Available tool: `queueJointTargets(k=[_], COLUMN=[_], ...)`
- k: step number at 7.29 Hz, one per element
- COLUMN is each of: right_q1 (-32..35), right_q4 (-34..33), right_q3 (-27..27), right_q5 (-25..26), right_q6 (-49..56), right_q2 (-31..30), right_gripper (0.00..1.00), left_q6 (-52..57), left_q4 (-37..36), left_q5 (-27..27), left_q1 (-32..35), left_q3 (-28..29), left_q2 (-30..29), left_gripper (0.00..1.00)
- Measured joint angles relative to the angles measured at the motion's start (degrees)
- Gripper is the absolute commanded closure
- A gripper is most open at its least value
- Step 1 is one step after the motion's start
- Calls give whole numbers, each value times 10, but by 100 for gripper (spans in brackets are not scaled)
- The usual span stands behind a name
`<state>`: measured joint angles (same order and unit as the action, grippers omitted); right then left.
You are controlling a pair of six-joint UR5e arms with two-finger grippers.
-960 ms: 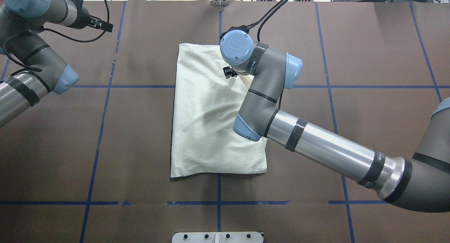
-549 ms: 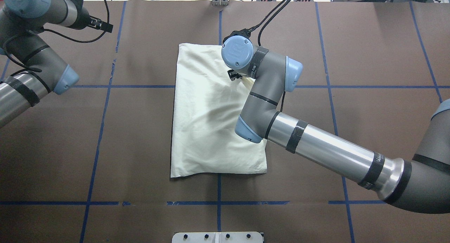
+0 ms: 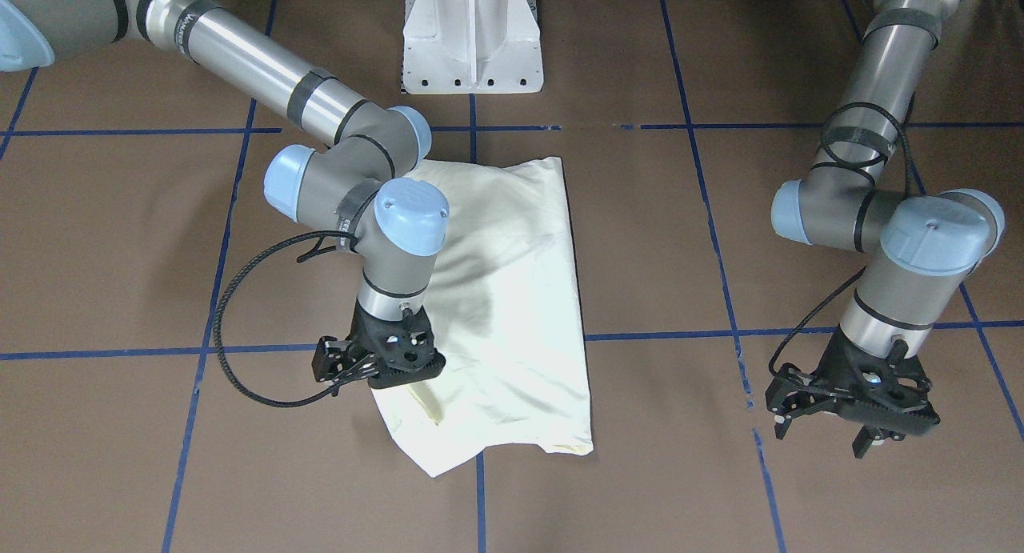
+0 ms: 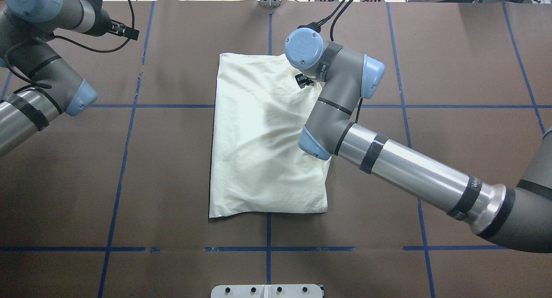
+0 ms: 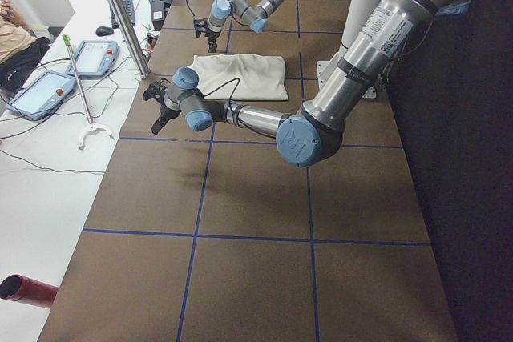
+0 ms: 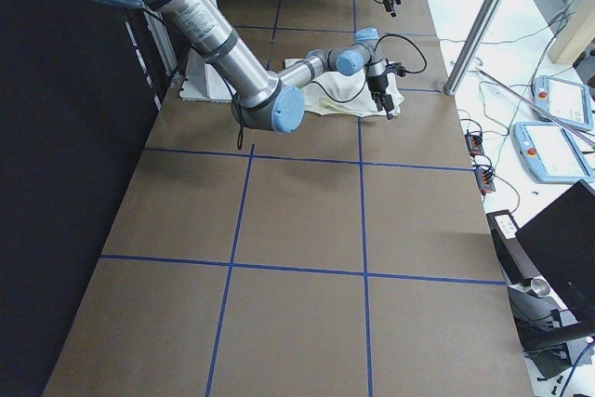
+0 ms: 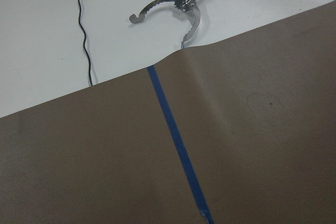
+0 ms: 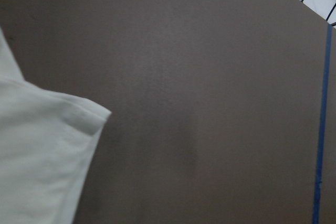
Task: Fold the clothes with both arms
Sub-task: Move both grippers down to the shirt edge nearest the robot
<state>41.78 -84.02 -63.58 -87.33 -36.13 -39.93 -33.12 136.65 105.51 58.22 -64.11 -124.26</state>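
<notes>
Since the T-shirt (image 4: pixel 258 160) lies cream side up as a folded rectangle mid table (image 4: pixel 129 181), the right gripper (image 3: pixel 398 377) sits low at its far corner, probably to square that edge; it is open and empty. The left gripper (image 3: pixel 824 437) hangs spread, empty, well aside.

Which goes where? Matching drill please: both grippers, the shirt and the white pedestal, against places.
Things:
1. right gripper
2. left gripper
3. T-shirt
4. white pedestal

Places:
A. over bare table, away from the T-shirt
B. at the T-shirt's far corner, robot's right side
C. folded, plain cream side up, mid-table
D. at the table's robot-side edge, between the arms

Pairs: 1-B; 2-A; 3-C; 4-D
</notes>
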Motion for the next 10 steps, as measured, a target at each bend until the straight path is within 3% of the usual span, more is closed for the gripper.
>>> queueJointTargets(k=[2,4,7,9,10], right_q1=[26,35,-24,-74,-93], right_q4=[4,12,37,40,40], right_q3=[-22,-98,-326,-469,-515], right_q5=[-42,-125,-153,-148,-146], right_q6=[14,-46,-224,-381,-451], right_q2=[-12,-40,-183,-266,-291], right_gripper=[0,0,0,0,0], left_q6=[-12,-73,-227,-328,-375], left_q4=[4,5,1,-2,-4], left_q5=[0,21,32,1,-25], left_q1=[-5,-26,-97,-178,-224], left_q3=[-8,-45,-192,-307,-349], left_q2=[0,16,97,166,192], left_gripper=[0,0,0,0,0])
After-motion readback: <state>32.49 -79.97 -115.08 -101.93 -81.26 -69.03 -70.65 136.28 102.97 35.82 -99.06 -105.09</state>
